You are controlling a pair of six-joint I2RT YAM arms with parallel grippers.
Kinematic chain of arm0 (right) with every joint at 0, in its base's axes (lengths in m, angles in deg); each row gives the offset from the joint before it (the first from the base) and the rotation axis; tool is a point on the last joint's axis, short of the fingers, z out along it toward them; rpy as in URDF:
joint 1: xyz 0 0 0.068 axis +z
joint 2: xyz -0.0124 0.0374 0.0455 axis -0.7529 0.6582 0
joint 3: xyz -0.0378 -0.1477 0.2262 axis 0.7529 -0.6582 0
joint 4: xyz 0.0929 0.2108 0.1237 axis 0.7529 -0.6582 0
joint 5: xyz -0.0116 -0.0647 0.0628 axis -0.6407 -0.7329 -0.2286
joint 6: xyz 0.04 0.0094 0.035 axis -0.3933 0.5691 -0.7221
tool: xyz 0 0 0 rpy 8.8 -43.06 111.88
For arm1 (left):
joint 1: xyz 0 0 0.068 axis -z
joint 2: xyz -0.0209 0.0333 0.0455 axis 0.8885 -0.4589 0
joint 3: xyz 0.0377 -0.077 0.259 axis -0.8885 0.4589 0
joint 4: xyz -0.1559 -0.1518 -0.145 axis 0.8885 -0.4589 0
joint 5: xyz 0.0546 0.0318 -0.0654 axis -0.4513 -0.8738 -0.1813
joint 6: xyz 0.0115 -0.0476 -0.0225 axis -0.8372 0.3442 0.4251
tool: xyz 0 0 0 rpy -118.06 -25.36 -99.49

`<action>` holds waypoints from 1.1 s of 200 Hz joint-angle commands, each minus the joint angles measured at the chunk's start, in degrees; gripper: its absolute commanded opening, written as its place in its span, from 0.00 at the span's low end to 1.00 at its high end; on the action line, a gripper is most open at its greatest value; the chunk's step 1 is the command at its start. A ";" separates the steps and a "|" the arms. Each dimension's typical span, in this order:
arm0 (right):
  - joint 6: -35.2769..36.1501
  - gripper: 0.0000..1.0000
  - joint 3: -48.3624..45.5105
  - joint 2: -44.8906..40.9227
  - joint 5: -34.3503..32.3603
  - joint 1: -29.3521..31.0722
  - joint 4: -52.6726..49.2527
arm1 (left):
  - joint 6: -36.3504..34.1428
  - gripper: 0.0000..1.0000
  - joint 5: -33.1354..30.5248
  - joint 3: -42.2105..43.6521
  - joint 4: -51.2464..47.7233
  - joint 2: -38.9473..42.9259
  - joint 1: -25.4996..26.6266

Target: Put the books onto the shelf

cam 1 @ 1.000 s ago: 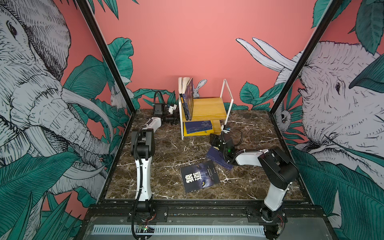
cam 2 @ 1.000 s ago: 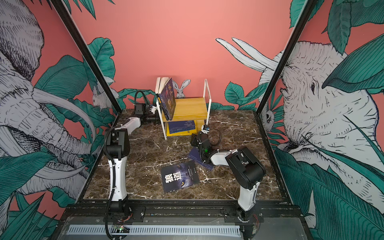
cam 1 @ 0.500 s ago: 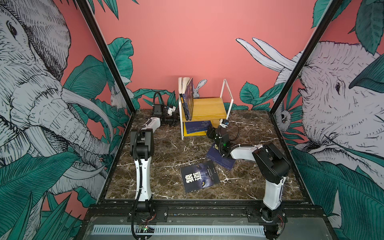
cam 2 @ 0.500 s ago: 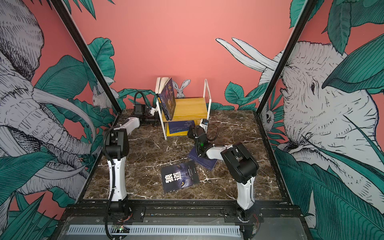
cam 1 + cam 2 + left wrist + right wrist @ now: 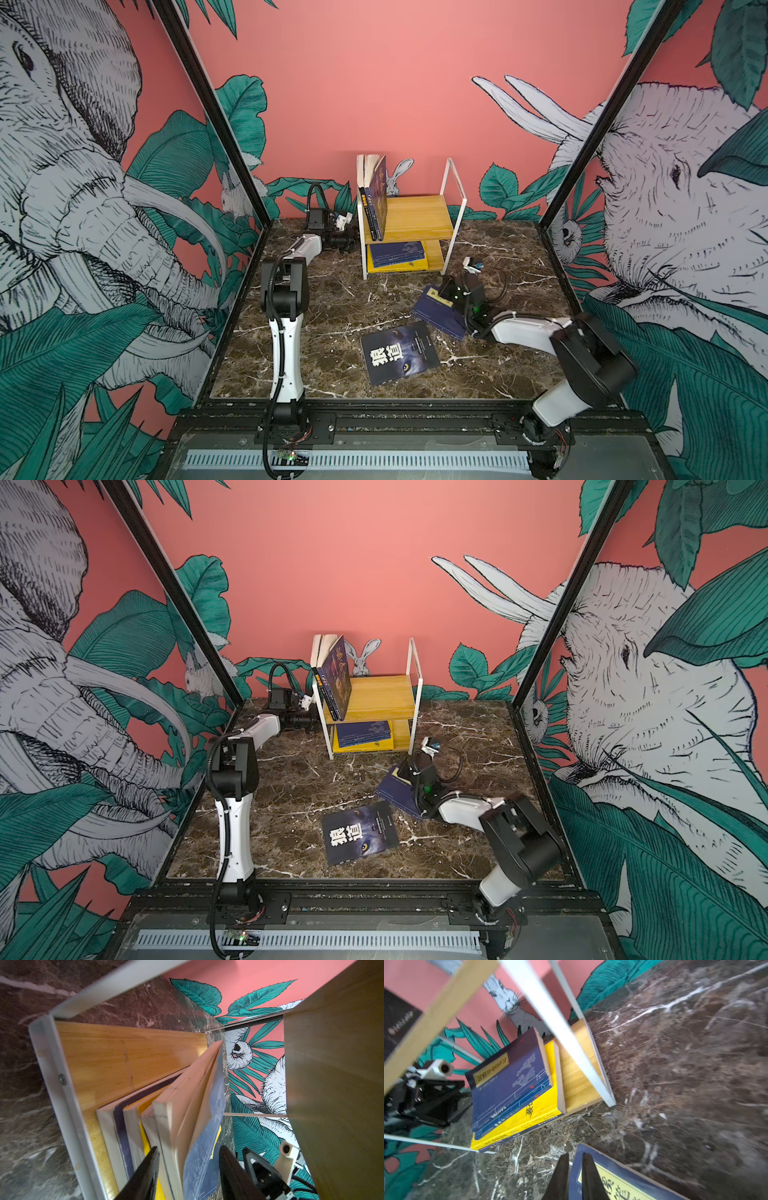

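Table (image 5: 332, 299) with the shelf (image 5: 419, 216) at its 12 o'clock. The left arm reached low into the shelf's 9 o'clock side. The left gripper (image 5: 189, 1148) stood open beside the stacked books on the lower tier, holding nothing. The right arm stretched forward, with the right gripper (image 5: 575, 1155) closed and empty above the navy book (image 5: 434, 311) at the shelf's 5 o'clock. The white-lettered book (image 5: 399, 357) lay flat at the table's 6 o'clock.

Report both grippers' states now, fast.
Left gripper: jaws open beside the stacked books in the wooden shelf; holding nothing.
Right gripper: shut and empty, just above the yellow-labelled navy paperback.
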 commanded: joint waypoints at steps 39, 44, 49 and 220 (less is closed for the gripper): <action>6.36 0.00 16.92 2.73 23.88 -21.62 -22.45 | -2.44 0.48 0.13 -1.47 -3.02 1.68 0.47; 6.46 0.00 19.53 4.70 25.46 -22.69 -23.43 | -2.73 0.48 -0.03 -1.45 -3.29 1.73 0.51; 6.47 0.00 22.19 7.08 26.86 -23.44 -24.16 | -2.95 0.48 -0.21 -1.39 -3.46 1.85 0.56; -5.42 0.00 71.58 50.29 57.68 -21.40 -32.36 | -3.30 0.42 -1.89 0.23 -4.22 2.13 1.22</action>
